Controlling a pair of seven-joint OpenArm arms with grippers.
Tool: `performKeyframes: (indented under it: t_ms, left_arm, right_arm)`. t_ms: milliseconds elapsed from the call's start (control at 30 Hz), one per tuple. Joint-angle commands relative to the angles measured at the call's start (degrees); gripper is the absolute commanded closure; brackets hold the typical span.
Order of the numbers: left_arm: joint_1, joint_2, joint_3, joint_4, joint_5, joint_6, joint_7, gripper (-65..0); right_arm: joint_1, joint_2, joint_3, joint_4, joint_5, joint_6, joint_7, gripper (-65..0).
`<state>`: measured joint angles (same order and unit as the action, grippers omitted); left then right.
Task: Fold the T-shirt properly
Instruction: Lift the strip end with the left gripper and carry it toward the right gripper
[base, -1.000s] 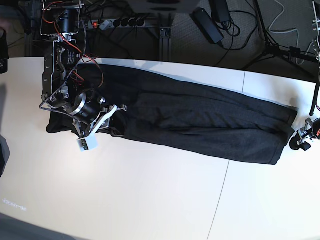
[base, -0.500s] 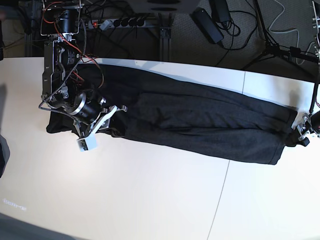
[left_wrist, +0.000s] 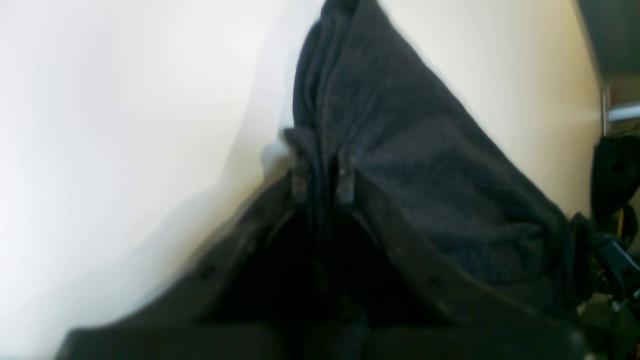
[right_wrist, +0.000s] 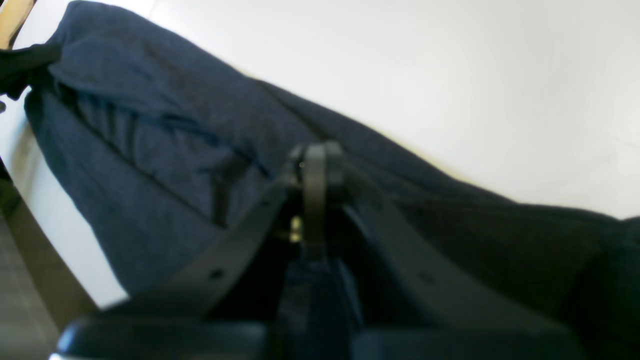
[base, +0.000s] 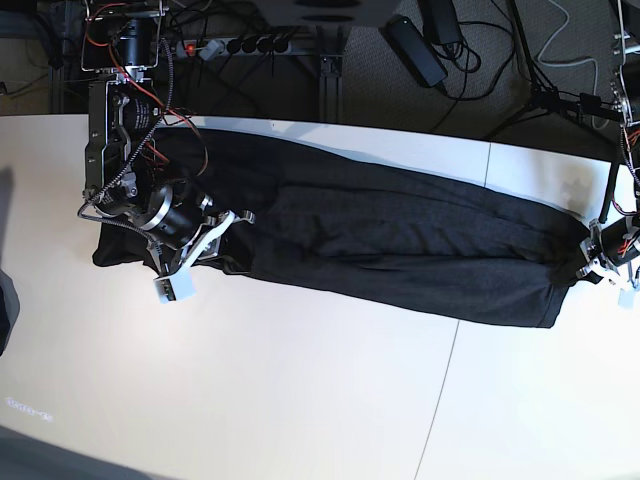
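The large black soft-knit T-shirt (base: 400, 245) lay stretched in a long, narrow band across the white table (base: 300, 400), already folded lengthwise, with its plain side up and no print showing. One end sat under the right arm at the base view's left; the other lay towards that view's right, short of the table's edge.

The change was at that far end. A second before, the left gripper (left_wrist: 322, 175) had hovered just off the cloth with its jaws wide; now it had moved in over the shirt's end, and the left wrist view showed its fingertips (left_wrist: 345, 182) drawn close with a ridge of dark fabric pinched between them. The right gripper (right_wrist: 315, 170) stayed where it had been, pressed together on a fold of the shirt near the other end.

With both ends now gripped, the shirt seemed ready for the crosswise fold, one end carried over towards the other. The pinch looked shallow, so the fabric could slip once lifted.
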<state>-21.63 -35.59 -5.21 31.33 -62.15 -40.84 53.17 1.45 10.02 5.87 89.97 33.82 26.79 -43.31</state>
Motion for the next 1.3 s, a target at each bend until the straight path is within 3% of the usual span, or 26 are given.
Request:
performKeyframes:
  t_ms: [0,233,500,700,900,1100,1267]
  left_arm:
    - [-0.1,-0.6,0.4,-0.2,3.7,0.8,3.2,0.0]
    - [-0.4,-2.0,0.4,5.0,4.2,0.8,-2.6,0.0]
    - [8.0,-1.5,0.4,29.8,4.8,0.8,3.3,0.0]
    - [21.1,6.6,0.5,56.4,9.1,0.8,3.2,0.0]
    - [26.7,15.3,4.1,76.0,21.8,7.9,-1.0,0.0]
    - [26.7,19.9,15.1,77.3,34.1,11.4,-3.9,0.0]
    - [26.6,25.1,24.4,77.3,45.5,17.0,-6.5,0.0]
  right_arm:
    - [1.0,0.4,0.5,1.0,2.2,3.5,1.5,0.0]
    - [4.5,0.4,3.7,4.3,5.2,3.5,1.0,0.0]
    - [5.7,2.1,8.2,10.3,5.9,3.5,0.4,0.0]
    - [5.7,4.3,8.3,10.3,6.3,3.5,0.4,0.0]
    - [5.7,4.6,8.3,10.3,6.3,3.5,-0.3,0.0]
    - [5.7,4.8,8.3,10.3,6.1,3.5,-0.5,0.0]
    - [5.7,4.9,8.3,10.3,6.1,3.5,-0.5,0.0]
